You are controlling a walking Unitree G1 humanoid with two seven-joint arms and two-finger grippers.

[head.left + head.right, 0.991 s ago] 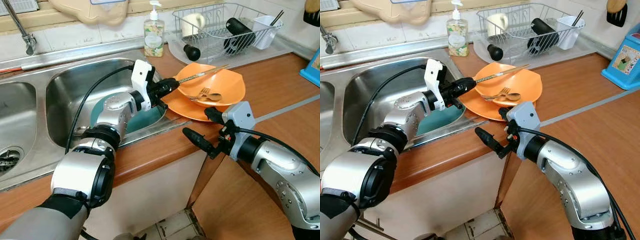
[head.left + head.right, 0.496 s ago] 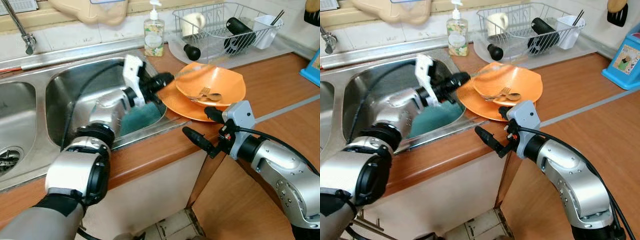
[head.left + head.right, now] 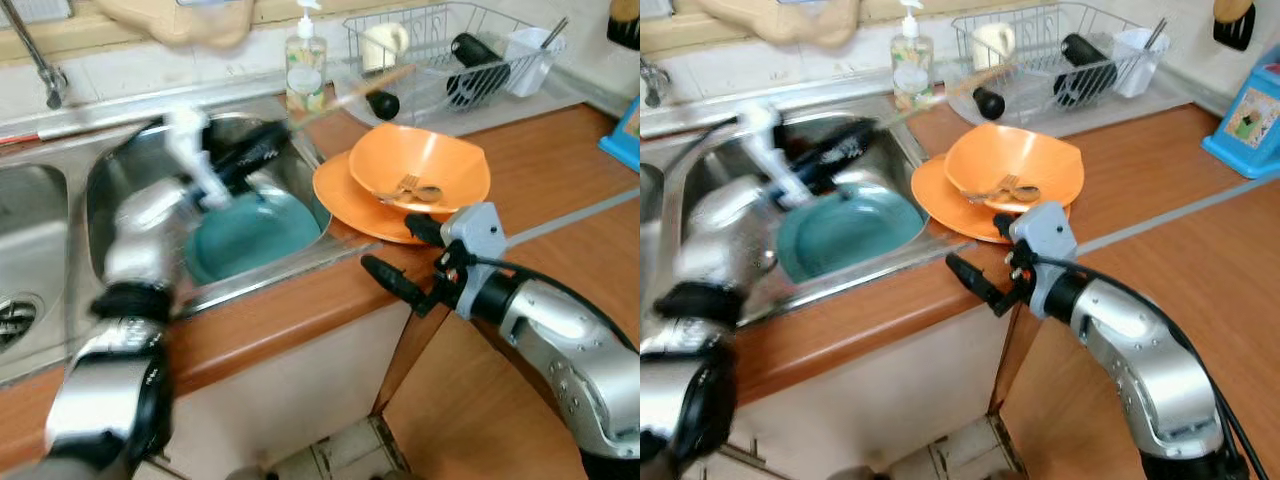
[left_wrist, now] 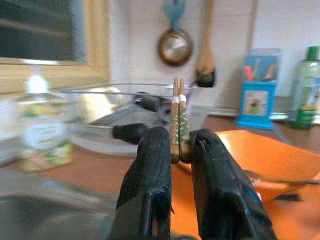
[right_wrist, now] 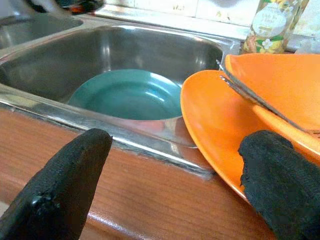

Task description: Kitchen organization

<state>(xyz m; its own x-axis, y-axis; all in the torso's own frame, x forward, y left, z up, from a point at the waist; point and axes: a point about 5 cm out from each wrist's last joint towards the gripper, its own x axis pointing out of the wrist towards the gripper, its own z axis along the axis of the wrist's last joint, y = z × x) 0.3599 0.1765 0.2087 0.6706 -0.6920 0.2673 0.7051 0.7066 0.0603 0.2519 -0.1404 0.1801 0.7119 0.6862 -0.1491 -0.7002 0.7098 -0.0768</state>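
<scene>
My left gripper (image 4: 181,145) is shut on a pair of wooden chopsticks (image 4: 176,112) and hangs, blurred by motion, over the steel sink (image 3: 120,160). The chopsticks (image 3: 350,92) slant toward the dish rack (image 3: 450,50). A teal plate (image 3: 250,235) lies in the sink basin. An orange bowl (image 3: 425,165) holding a fork and spoon (image 3: 415,188) sits on an orange plate (image 3: 345,195) on the counter beside the sink. My right gripper (image 3: 398,253) stands open at the counter's front edge, just before the orange plate (image 5: 215,120).
A soap bottle (image 3: 305,65) stands behind the sink, and a faucet (image 3: 40,60) rises at the far left. The dish rack holds a mug, a dark bottle and a white cutlery cup. A blue box (image 3: 625,130) sits at the right edge.
My left arm has swung left and upward, carrying the chopsticks off the orange bowl to above the sink. The teal plate is now uncovered. The right arm has stayed put.
</scene>
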